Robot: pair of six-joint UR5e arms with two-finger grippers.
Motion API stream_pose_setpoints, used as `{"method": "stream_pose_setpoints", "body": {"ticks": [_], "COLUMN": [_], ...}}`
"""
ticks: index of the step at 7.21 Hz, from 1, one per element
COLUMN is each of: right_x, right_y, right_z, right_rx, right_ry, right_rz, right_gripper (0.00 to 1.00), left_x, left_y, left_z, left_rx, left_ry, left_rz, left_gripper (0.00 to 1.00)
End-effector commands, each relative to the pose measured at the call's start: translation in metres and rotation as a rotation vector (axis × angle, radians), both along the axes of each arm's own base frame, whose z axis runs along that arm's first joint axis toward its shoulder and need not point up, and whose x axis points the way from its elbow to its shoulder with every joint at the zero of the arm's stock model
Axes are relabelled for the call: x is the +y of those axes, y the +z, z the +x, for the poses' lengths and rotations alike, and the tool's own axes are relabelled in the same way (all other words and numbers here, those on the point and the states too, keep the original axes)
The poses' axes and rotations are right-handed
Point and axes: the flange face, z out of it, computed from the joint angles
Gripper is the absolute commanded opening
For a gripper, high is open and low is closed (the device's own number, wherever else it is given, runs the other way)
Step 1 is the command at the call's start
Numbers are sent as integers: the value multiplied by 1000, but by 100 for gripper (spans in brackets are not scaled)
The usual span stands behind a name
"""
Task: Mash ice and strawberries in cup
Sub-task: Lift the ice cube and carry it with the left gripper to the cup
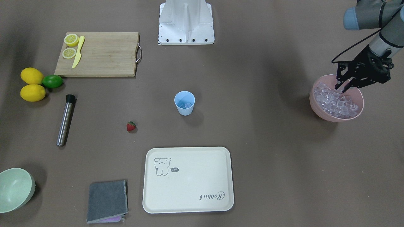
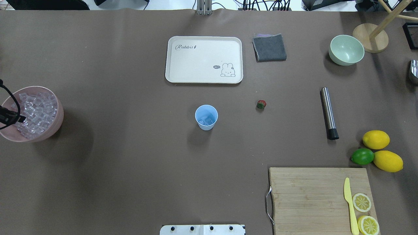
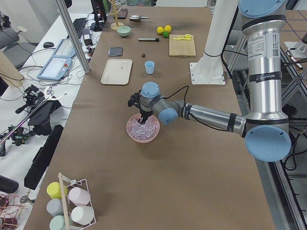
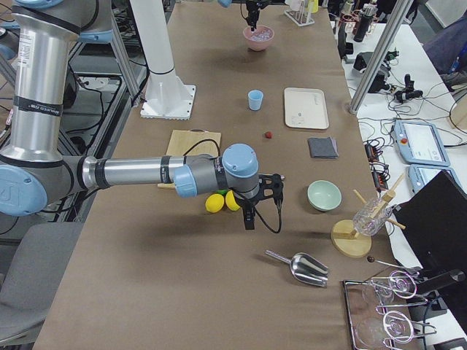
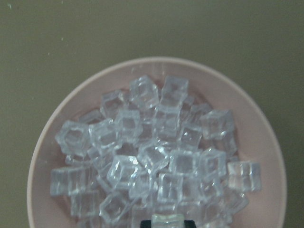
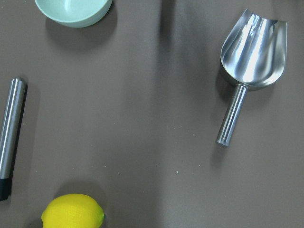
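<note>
Pink bowl (image 1: 319, 111) at the robot's left end of the desk (image 1: 271, 148), heaped with ice (image 1: 334, 102). Left claw (image 1: 341, 88) hangs over it, tilted, fingertips just above the cubes. Front view shows a narrow gap between the fingers. Left wrist view has one cube at its bottom edge against a dark strip. Clamped on a cube, most likely.

Cup (image 1: 184, 105) upright mid-desk, well apart from the bowl, a few cubes in its bottom. Strawberry (image 1: 131, 126) lies on bare desk near the cup, on the robot's right of it, not touching. Steel rod (image 1: 65, 121) with a black end lies further right, beyond the strawberry. Cream tray (image 1: 189, 201) sits on the operators' side of the cup.

Right claw (image 4: 249, 219) hangs above the desk just beside the lemons (image 4: 215, 202), pointing down. Only the side camera sees it, its fingers wide open. Right wrist view looks down on a metal scoop (image 6: 251, 47), one lemon, the rod's end and the pale green bowl (image 6: 73, 9).
</note>
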Motion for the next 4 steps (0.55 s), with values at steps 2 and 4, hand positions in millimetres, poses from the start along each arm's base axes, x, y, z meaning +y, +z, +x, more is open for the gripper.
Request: {"method": "stream_pose_setpoints", "body": {"ticks": [2,4], "right_x": [1,1], "right_y": [1,1], "right_z": [0,0], "right_rx": [-1,0], "right_ry": [0,1], "right_rz": [-5,-5], "right_gripper": [100,100], "left_x": [-48,-49], "left_y": [-98,-161], "left_z": [33,102], "left_rx": [177,272], "left_ry": [-101,-105], "left_rz": [-98,-222], "left_gripper": [0,0]}}
